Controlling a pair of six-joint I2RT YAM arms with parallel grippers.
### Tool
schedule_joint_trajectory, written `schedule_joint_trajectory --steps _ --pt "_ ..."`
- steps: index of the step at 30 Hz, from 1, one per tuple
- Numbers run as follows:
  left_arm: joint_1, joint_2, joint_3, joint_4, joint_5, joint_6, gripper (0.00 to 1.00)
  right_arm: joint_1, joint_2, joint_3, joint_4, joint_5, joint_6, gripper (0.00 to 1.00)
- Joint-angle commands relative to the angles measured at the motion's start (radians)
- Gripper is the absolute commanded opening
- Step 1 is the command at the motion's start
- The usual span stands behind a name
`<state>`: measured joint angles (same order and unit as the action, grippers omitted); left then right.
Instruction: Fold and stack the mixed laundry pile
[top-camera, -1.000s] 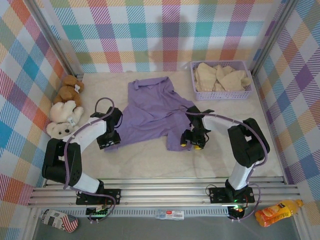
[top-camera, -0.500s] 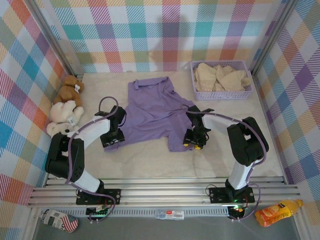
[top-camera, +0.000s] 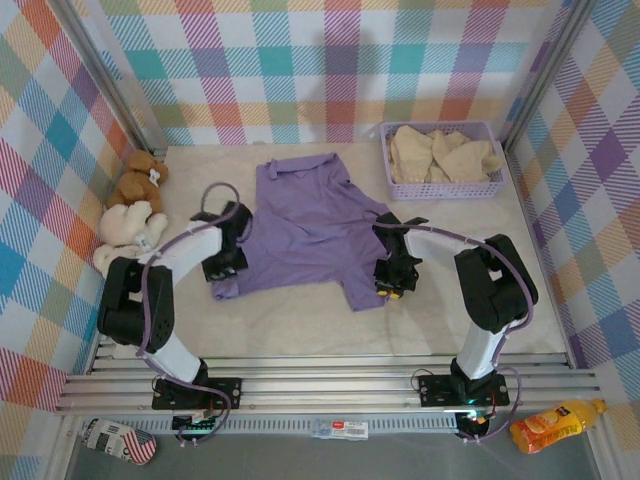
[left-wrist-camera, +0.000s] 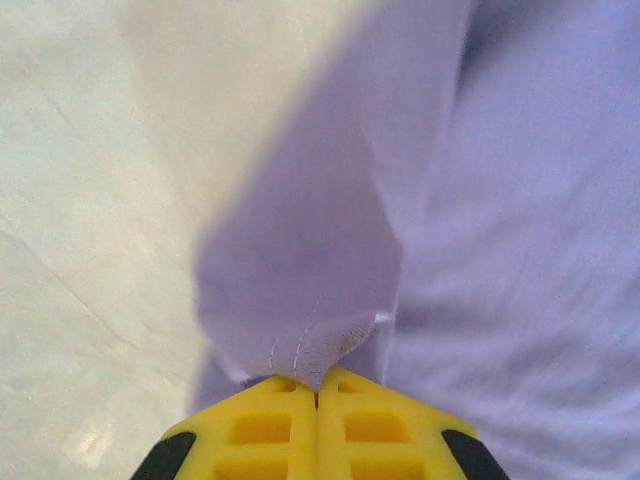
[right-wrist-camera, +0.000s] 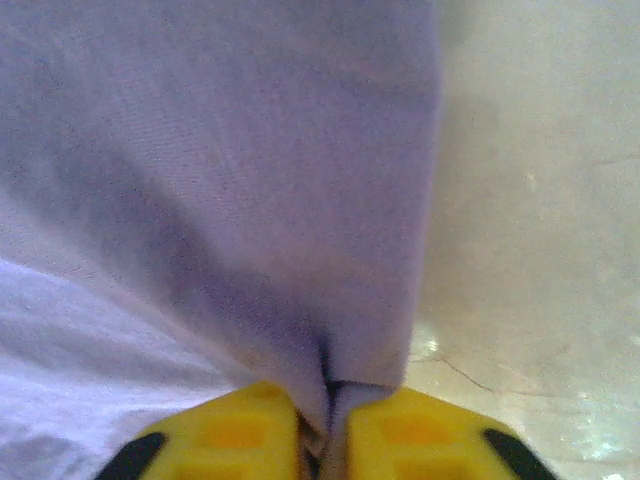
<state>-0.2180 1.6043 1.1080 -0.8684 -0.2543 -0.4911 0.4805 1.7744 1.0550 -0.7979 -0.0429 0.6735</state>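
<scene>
1. The left jaws are closed. Their two yellow pads (left-wrist-camera: 250, 430) press together on a stitched hem of the lavender shirt (top-camera: 305, 225), pinching it at its near left corner, low over the desk (top-camera: 450, 310)
2. The right jaws are all but closed, with a fold of that shirt caught in the thin slit between their yellow pads (right-wrist-camera: 420, 435) at the near right corner
3. The shirt is soft woven cloth, spread and mildly creased in the middle of the desk, collar end toward the far wall. At each pair of jaws it runs away from the pads as a smooth flap
4. The cream garment (top-camera: 440, 152) is lumpy and crumpled, heaped in a rectangular lavender mesh basket (top-camera: 490, 186) at the far right corner, apart from the shirt
5. Count: two garments, one basket, two plush teddy bears — one brown (top-camera: 138, 180), one cream (top-camera: 125, 235) — touching each other by the left wall. The desk top is pale, smooth and beige
</scene>
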Motion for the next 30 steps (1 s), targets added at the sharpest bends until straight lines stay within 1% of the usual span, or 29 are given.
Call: schedule_joint_trajectory --steps 1,3,5,6,7,8,9,10,14,16,18,20,23,24,26,28,30 --pt "0.185 -0.062 0.147 -0.017 -0.058 0.057 0.00 -0.021 0.050 -0.057 0.041 0.107 -0.010 0.13" --pt "0.281 -0.038 0.190 -0.009 -0.055 0.057 0.00 -0.029 0.039 -0.071 0.053 0.096 -0.013 0.14" --pt "0.363 0.001 0.219 -0.021 -0.016 0.038 0.00 -0.029 0.031 -0.076 0.055 0.095 -0.010 0.14" --pt "0.395 0.027 0.227 -0.036 0.027 0.031 0.07 -0.029 0.028 -0.076 0.055 0.094 -0.010 0.15" --pt "0.403 0.040 0.227 -0.045 0.054 0.030 0.24 -0.029 0.025 -0.075 0.053 0.091 -0.011 0.16" --pt "0.403 0.040 0.211 -0.044 0.083 0.032 0.48 -0.028 0.019 -0.075 0.056 0.088 -0.011 0.16" --pt "0.398 0.026 0.181 -0.031 0.112 0.028 0.67 -0.029 0.012 -0.075 0.060 0.083 -0.010 0.17" --pt "0.395 0.005 0.148 -0.018 0.125 0.021 0.70 -0.029 0.007 -0.073 0.059 0.081 -0.008 0.17" --pt "0.394 -0.130 -0.024 0.034 0.178 -0.023 0.71 -0.029 -0.004 -0.069 0.063 0.067 -0.005 0.18" --pt "0.392 -0.186 -0.098 0.054 0.235 -0.051 0.78 -0.030 -0.004 -0.064 0.060 0.053 -0.008 0.21" --pt "0.374 -0.235 -0.167 0.075 0.299 -0.085 0.81 -0.028 -0.013 -0.058 0.046 0.043 -0.013 0.33" --pt "0.331 -0.287 -0.232 0.087 0.333 -0.131 0.81 -0.024 -0.042 -0.059 0.027 0.041 -0.015 0.46" --pt "0.253 -0.362 -0.301 0.093 0.347 -0.182 0.81 -0.021 -0.096 -0.073 0.001 0.040 -0.010 0.58" --pt "0.231 -0.382 -0.325 0.093 0.337 -0.191 0.80 -0.022 -0.113 -0.082 -0.003 0.040 -0.005 0.60" --pt "0.209 -0.401 -0.367 0.096 0.313 -0.188 0.79 -0.022 -0.135 -0.110 0.004 0.034 0.005 0.62" --pt "0.208 -0.391 -0.400 0.108 0.302 -0.175 0.76 -0.021 -0.131 -0.130 0.021 0.020 0.015 0.61" --pt "0.208 -0.366 -0.422 0.141 0.293 -0.165 0.72 -0.021 -0.115 -0.139 0.048 -0.004 0.023 0.58"
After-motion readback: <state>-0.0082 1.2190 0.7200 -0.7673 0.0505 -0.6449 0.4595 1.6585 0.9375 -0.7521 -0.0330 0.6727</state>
